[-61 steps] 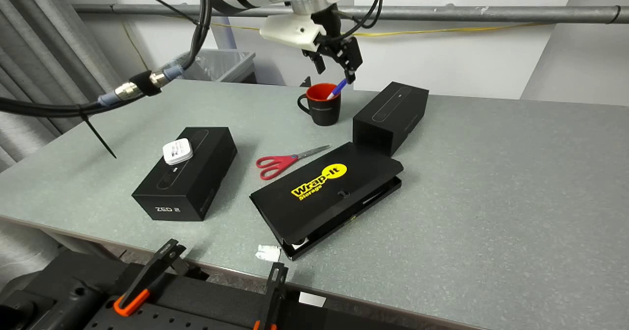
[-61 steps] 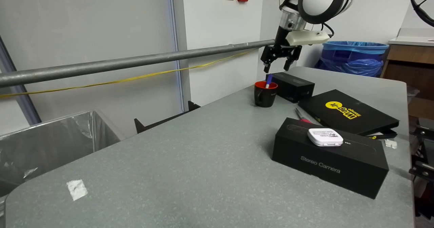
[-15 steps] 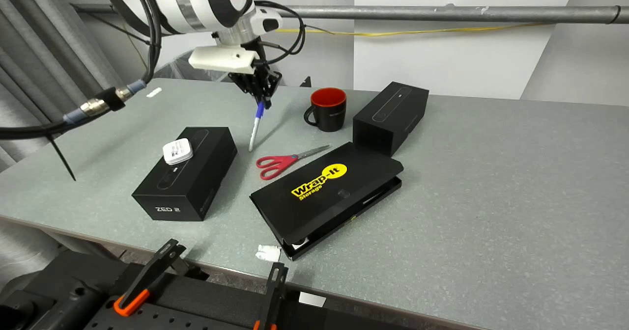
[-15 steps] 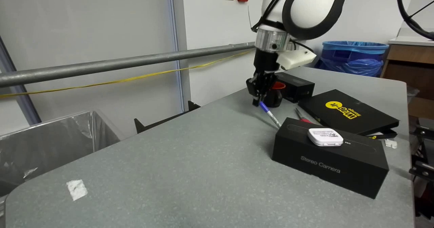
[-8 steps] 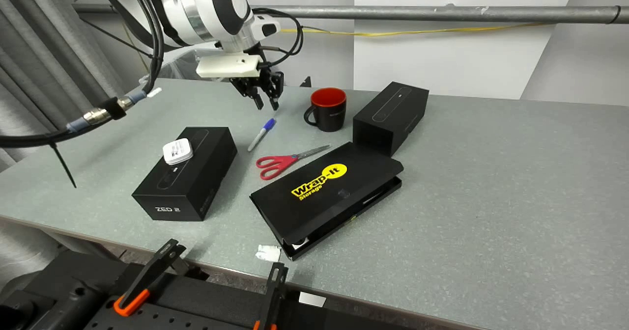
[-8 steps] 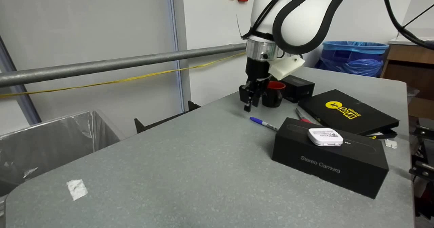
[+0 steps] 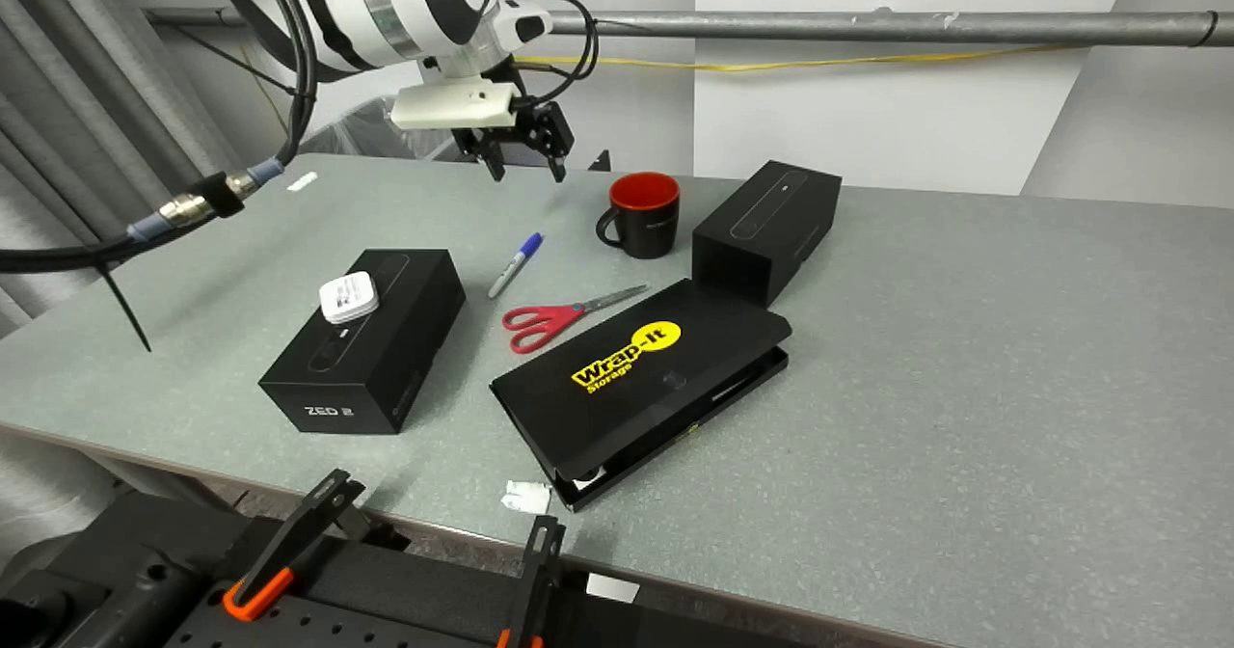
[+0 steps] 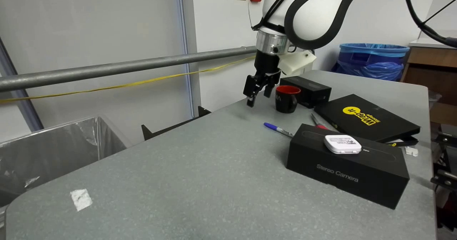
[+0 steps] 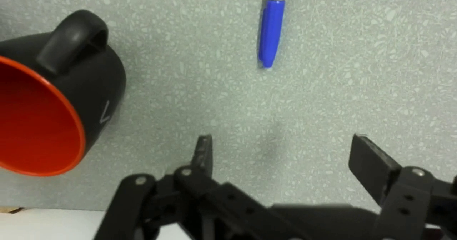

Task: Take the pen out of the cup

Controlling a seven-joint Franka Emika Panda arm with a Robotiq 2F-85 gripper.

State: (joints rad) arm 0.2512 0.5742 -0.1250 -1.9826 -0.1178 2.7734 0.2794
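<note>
Wrist view shows the gripper [image 9: 282, 143] spread apart, empty; the pen [image 9: 274, 25] lies on the table [image 9: 185, 90], right of the cup [image 9: 93, 77]. A low sweep left could tip the cup; a nudge could roll the pen.

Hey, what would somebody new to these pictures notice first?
Probably the mug, its bright red inside at the wrist view's left edge. Next, the yellow-lettered box and red-handled scissors beside it, near the middle of an exterior view. The pen lies on the table, apart from the open gripper.
</note>
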